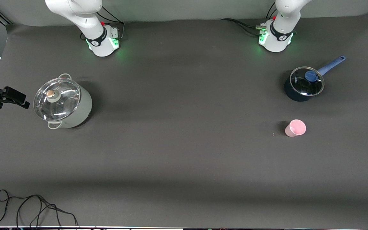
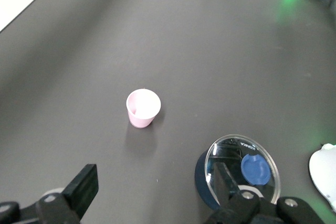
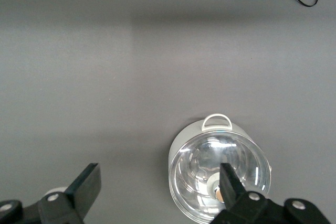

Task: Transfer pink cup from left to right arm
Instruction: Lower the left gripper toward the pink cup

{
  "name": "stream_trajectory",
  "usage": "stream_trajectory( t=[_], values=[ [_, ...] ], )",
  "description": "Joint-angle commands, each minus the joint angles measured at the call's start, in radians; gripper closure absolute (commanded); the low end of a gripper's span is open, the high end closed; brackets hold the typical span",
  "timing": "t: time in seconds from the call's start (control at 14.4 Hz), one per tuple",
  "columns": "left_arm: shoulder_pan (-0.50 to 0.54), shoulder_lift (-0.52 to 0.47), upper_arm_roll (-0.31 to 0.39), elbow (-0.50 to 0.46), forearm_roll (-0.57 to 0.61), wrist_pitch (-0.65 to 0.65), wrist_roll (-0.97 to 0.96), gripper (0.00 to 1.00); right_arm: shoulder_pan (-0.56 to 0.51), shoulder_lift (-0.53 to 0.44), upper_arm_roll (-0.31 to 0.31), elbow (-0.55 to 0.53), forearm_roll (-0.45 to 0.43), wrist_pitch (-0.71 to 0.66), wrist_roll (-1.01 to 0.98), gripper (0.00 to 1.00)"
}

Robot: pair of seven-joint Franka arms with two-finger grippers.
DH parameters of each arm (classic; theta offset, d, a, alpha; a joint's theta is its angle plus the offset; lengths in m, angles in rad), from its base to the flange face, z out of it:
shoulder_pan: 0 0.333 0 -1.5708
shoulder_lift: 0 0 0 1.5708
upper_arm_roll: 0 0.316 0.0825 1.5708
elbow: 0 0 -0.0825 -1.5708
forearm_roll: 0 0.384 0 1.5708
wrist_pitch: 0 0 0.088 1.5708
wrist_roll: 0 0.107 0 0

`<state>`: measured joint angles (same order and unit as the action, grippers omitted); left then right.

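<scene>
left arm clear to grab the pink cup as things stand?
Probably yes. The pink cup stands upright and alone on the table, apart from the blue saucepan, which lies farther from the front camera. The left gripper is open, with nothing between it and the cup.

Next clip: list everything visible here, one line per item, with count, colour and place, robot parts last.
small light-pink plastic cup: one, pink, upright on the table toward the left arm's end, nearer the front camera than the saucepan.
dark-blue saucepan with glass lid and blue handle: one, toward the left arm's end.
pale grey-green stockpot with glass lid: one, toward the right arm's end.
black cable: one, at the table edge nearest the front camera.
dark grey table cover: one.
left gripper: black, open, above the table.
right gripper: black, open, above the stockpot's edge.
</scene>
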<state>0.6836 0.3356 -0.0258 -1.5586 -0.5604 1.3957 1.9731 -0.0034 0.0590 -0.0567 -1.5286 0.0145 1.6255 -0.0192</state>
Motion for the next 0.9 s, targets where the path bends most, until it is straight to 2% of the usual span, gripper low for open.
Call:
stream_trajectory(
  t=[0.0, 0.14, 0.49, 0.83],
  values=[
    [0.057, 0.265, -0.016, 0.21, -0.091, -0.136, 0.139, 0.02, 0.008, -0.013, 0.0, 0.027, 0.007, -0.01, -0.021, 0.0],
    [0.076, 0.377, -0.017, 0.259, -0.134, -0.174, 0.22, 0.02, 0.011, -0.011, 0.003, 0.035, 0.004, -0.013, -0.015, 0.0],
    [0.085, 0.554, -0.019, 0.255, -0.255, -0.173, 0.404, 0.02, 0.008, -0.01, -0.008, 0.022, 0.018, -0.038, -0.018, 0.0],
    [0.07, 0.669, -0.022, 0.252, -0.326, -0.155, 0.489, 0.02, 0.006, -0.005, -0.008, 0.019, 0.018, -0.03, -0.021, 0.0]
  ],
)
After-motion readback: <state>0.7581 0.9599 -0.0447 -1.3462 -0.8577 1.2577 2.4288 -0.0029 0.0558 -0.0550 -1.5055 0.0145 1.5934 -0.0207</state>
